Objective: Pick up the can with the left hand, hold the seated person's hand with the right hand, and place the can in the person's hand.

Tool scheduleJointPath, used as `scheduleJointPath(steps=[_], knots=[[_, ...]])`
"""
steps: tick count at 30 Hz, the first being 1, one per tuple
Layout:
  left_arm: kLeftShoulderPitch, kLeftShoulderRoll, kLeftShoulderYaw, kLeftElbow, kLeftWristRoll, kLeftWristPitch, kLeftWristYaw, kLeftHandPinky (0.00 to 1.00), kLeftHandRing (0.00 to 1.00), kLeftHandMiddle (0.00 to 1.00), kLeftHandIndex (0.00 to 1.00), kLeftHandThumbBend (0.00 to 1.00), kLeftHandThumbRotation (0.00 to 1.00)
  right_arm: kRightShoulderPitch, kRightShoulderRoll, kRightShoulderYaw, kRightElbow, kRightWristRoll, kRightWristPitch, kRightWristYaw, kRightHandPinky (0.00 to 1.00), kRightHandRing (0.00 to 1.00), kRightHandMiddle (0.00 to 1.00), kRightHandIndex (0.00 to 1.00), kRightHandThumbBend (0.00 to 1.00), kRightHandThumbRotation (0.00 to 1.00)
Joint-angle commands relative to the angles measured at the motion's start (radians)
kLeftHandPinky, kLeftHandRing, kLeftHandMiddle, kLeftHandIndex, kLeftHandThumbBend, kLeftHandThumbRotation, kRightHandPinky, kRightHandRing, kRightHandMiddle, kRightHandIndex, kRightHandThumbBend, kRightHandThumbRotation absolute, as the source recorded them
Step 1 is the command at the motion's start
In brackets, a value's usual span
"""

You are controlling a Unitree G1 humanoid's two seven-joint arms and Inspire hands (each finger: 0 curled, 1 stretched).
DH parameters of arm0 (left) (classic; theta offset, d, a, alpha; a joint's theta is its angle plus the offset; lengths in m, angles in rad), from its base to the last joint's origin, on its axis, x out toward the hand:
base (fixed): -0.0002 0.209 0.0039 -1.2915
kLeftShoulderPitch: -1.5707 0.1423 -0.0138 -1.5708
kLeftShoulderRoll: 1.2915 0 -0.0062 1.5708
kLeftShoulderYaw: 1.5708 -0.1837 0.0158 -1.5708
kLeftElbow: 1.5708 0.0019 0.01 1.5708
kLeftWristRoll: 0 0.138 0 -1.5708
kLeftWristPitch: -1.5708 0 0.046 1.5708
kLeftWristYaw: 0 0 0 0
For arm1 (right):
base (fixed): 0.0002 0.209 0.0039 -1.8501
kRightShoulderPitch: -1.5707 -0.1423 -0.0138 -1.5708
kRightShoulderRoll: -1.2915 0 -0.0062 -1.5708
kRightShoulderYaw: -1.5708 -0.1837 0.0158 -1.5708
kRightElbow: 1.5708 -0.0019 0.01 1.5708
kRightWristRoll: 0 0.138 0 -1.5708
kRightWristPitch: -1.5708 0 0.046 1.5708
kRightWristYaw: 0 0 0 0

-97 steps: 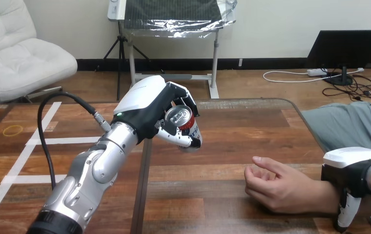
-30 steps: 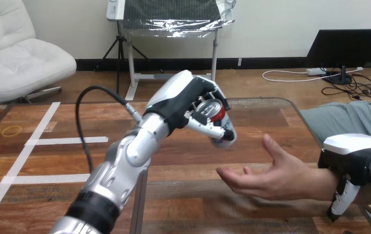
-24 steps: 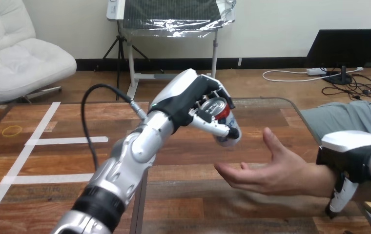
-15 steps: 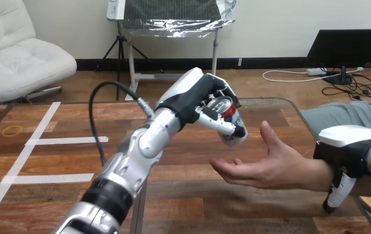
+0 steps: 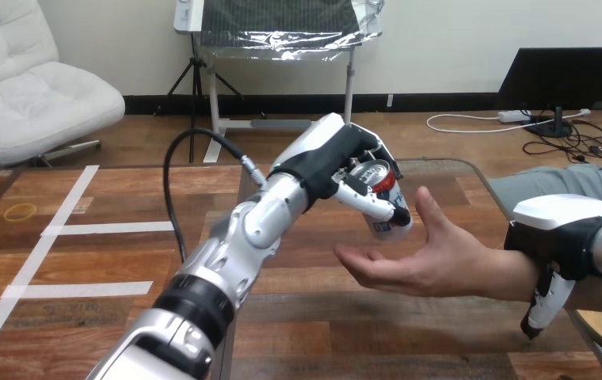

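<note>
Up over the table (image 5: 60,261), the left hand (image 5: 331,154) has the can (image 5: 383,199) in its grip. The can is tilted, w/ its silver top facing the camera and to the left, its base down and to the right. The palm and white back shell sit on the can's far-left side. The fingers (image 5: 377,208) are curled narrow round the body, and one black-and-white digit crosses the can's near face on a slant, from below the top rim down to the base, w/ its dark tip at the lower right edge. Other fingers wrap over the top edge from behind, so the rim shows btwn them. The red and white side is mostly covered, i.e. only strips show either side of the crossing digit.

Below the can and to its right is the person's hand (image 5: 424,257), palm up and open, fingers relaxed and pointing left, thumb raised. The can's base hangs just over the finger end of that palm, close beside the raised thumb. Whether can and palm touch can't be told.

At the view's right, the right hand (image 5: 561,231) lies over the person's wrist, white shell uppermost. Contact is plain, but whether it grips can't be told.

The silver left forearm runs from the bottom edge up to the can.
</note>
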Motion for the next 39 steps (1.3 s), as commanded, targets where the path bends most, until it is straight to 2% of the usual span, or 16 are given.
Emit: scheduleJointPath(steps=[1, 9, 16, 24, 39], knots=[[-0.257, -0.057, 0.036, 0.073, -0.026, -0.060, 0.047, 0.32, 0.38, 0.44, 0.45, 0.72, 0.00, -0.152, -0.028, -0.050, -0.043, -0.016, 0.021, 0.008, 0.26, 0.35, 0.46, 0.45, 0.73, 0.00], [-0.291, -0.085, 0.034, 0.117, -0.025, -0.050, 0.038, 0.31, 0.38, 0.44, 0.45, 0.72, 0.00, -0.166, -0.036, -0.049, -0.056, -0.024, 0.024, 0.025, 0.29, 0.39, 0.48, 0.44, 0.72, 0.00], [-0.314, -0.110, 0.028, 0.150, -0.017, -0.051, 0.045, 0.31, 0.37, 0.43, 0.44, 0.73, 0.00, -0.175, -0.044, -0.055, -0.052, -0.019, 0.006, 0.021, 0.31, 0.40, 0.49, 0.44, 0.72, 0.00], [-0.330, -0.132, 0.031, 0.172, -0.023, -0.043, 0.037, 0.31, 0.37, 0.43, 0.43, 0.73, 0.00, -0.180, -0.045, -0.064, -0.054, -0.011, 0.001, 0.015, 0.28, 0.37, 0.47, 0.43, 0.72, 0.00], [-0.346, -0.160, 0.019, 0.194, -0.014, -0.032, 0.038, 0.29, 0.35, 0.42, 0.43, 0.74, 0.00, -0.188, -0.035, -0.068, -0.055, -0.007, 0.024, 0.024, 0.22, 0.32, 0.43, 0.42, 0.72, 0.00]])
